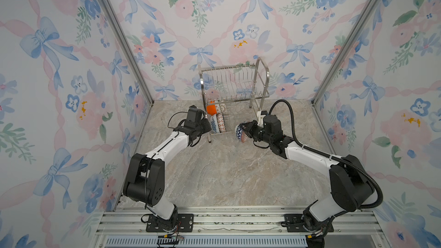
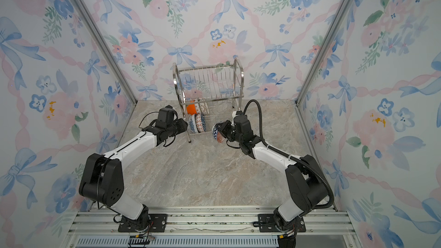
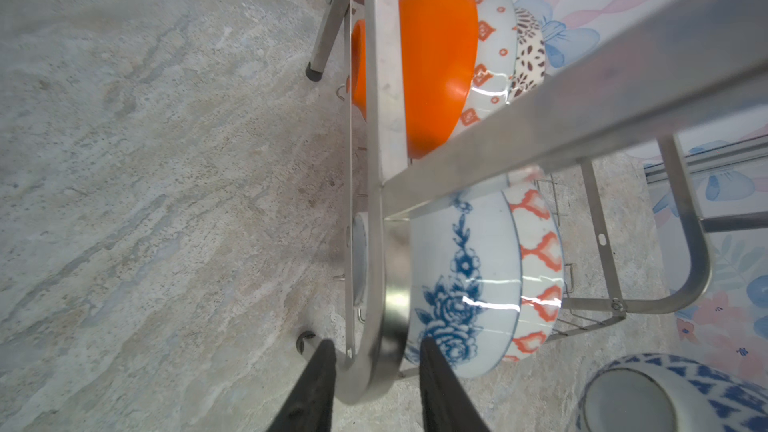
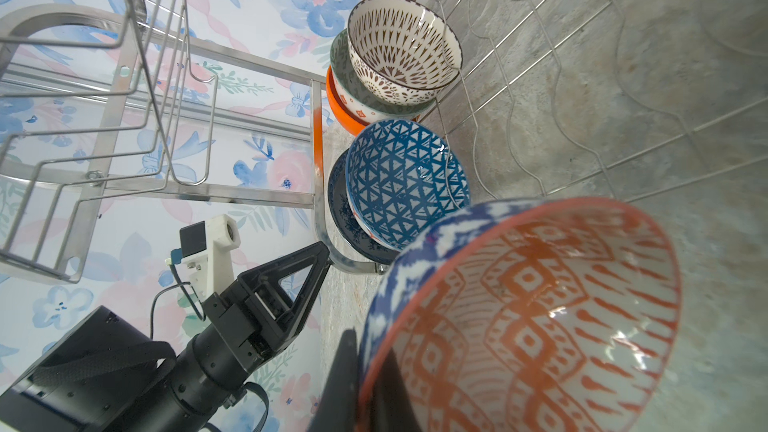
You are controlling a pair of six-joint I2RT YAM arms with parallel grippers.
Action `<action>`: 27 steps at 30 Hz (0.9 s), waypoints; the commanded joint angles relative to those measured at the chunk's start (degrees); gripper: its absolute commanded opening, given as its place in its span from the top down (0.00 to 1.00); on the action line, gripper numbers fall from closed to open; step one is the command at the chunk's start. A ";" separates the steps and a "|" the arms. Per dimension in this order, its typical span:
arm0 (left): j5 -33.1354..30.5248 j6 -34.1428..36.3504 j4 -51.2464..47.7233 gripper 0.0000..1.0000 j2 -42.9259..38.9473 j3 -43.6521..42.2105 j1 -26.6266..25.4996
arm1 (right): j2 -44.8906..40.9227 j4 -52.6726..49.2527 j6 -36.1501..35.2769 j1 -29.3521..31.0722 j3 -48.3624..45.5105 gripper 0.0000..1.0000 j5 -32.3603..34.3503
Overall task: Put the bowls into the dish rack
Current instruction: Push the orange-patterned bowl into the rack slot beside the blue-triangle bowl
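The steel dish rack (image 1: pixel 235 84) (image 2: pixel 210 84) stands at the back. On its lower tier, several bowls stand on edge at the left end: plain orange (image 3: pixel 436 56), green-white (image 4: pixel 345 76), white with dark lattice (image 4: pixel 399 47), blue floral (image 3: pixel 465 284) and blue triangle-patterned (image 4: pixel 403 184). My right gripper (image 4: pixel 370 376) (image 1: pixel 248 128) is shut on the rim of the orange-red patterned bowl (image 4: pixel 540 305) (image 1: pixel 241 132), held tilted above the table just in front of the rack. My left gripper (image 3: pixel 376 347) (image 1: pixel 208 126) is open at the rack's left end; its fingers straddle the curved side frame (image 3: pixel 374 243) with slim gaps.
The marble tabletop (image 1: pixel 226 175) lies between floral-papered walls (image 1: pixel 59 91) on three sides. An aluminium rail (image 1: pixel 238 220) carries both arm bases along the front edge. The rack's upper wire shelf (image 1: pixel 229 77) overhangs the lower tier.
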 commanded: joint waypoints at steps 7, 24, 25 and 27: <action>-4.24 0.29 0.60 0.81 2.45 1.77 -2.07 | -3.75 2.15 -0.39 -1.26 -0.22 1.00 0.29; -6.72 1.14 -0.22 0.75 5.01 2.06 -3.70 | -6.17 0.52 -0.22 -1.61 -1.95 1.00 1.30; -7.19 1.06 -0.63 0.79 5.13 2.31 -3.69 | -6.26 0.49 -0.16 -1.62 -1.99 1.00 1.25; -7.87 0.78 -0.64 0.88 4.88 2.04 -3.71 | -6.43 0.44 -0.28 -1.62 -2.10 1.00 1.43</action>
